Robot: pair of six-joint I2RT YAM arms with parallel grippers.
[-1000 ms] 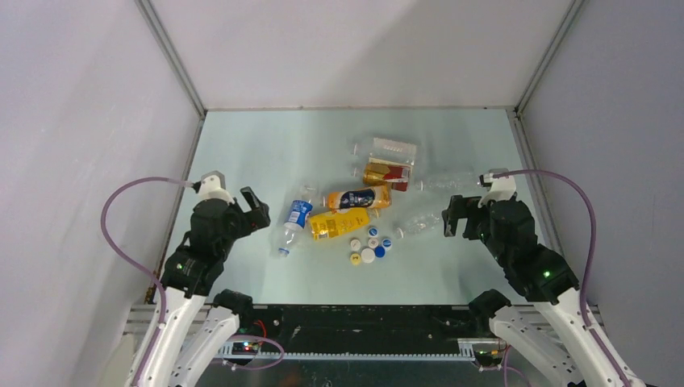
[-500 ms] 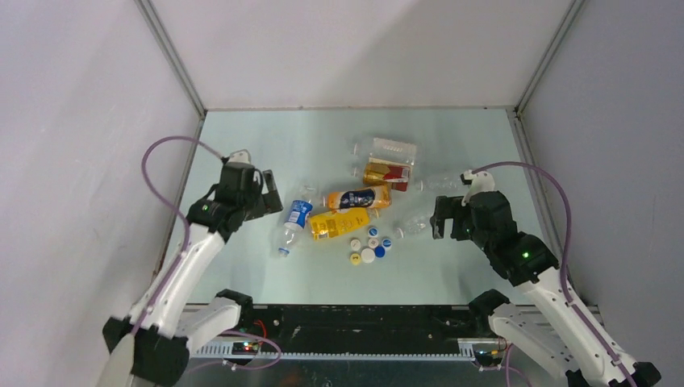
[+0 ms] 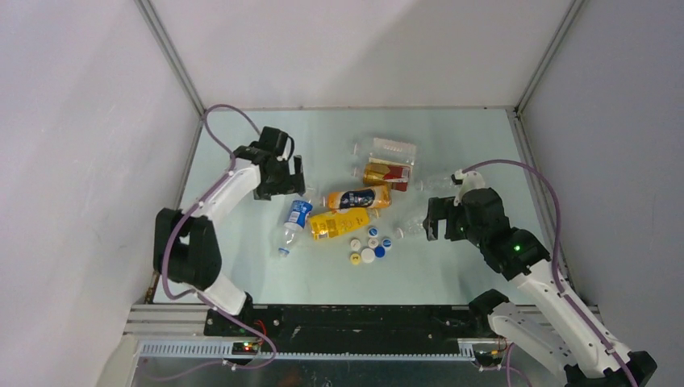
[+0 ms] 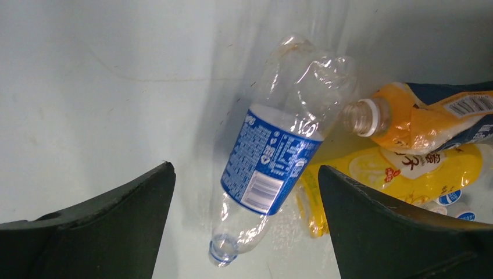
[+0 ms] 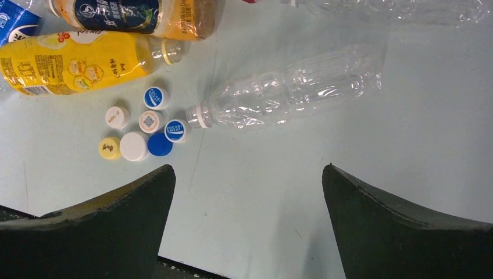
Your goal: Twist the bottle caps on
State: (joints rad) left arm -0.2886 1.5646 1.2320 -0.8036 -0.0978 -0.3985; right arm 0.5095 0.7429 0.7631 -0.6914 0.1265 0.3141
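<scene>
Left fingers (image 4: 104,226) and right fingers (image 5: 99,226) gape empty; blue-label bottle (image 4: 273,157) lies lengthwise between left ones, probably uncapped.

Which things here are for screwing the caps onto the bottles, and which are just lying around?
For the job:
- blue-label bottle
- yellow bottle
- orange bottle
- gold-and-red bottle
- plain clear bottles
- little caps, grouped beside the yellow bottle

Not for the job, just there:
- table under everything
- purple cable on each arm
</scene>
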